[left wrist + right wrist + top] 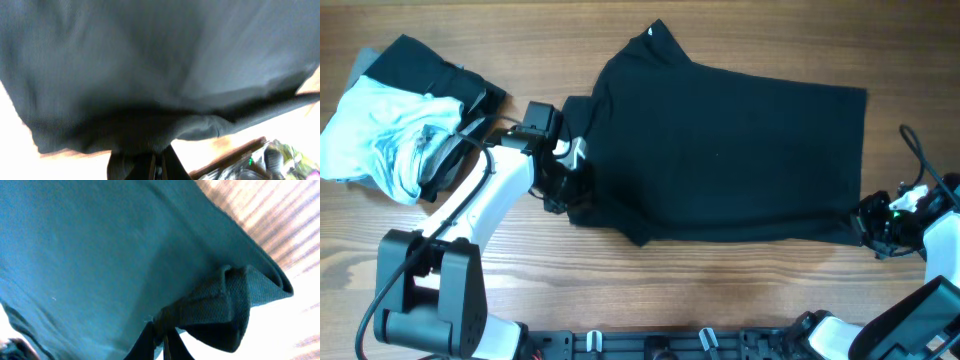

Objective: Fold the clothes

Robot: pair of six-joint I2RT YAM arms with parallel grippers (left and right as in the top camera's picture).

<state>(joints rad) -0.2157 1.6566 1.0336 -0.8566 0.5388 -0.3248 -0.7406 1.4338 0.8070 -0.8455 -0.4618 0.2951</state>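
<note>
Overhead view: a black shirt (720, 140) lies spread across the middle of the wooden bench (670, 290), reaching close to the right edge. A pile of other clothes (390, 130), pale blue over black, sits at the far left corner, just clear of the shirt.

The left arm (485, 205) reaches in from the near left corner to the shirt's left end. The right arm (940, 235) meets the shirt's near right corner, beside the right edge.

In the left wrist view, which is dark and blurred, cloth is bunched right over the fingertips. The left jaws look pressed together on it, though the contact itself is hard to make out. In the right wrist view, the right jaws clearly pinch a thick fold (225, 300) of the shirt's corner, with the fabric rising away above them.

The step in hand appears to be carrying the near edge up onto the middle of the shirt. To do it well, both arms would need to lift together and at the same height, keeping the edge between them taut so it does not sag or drag. The left jaws are fully shut, so they hold a thin edge of cloth at most. The edge should land straight along the shirt's middle before either grip lets go.
</note>
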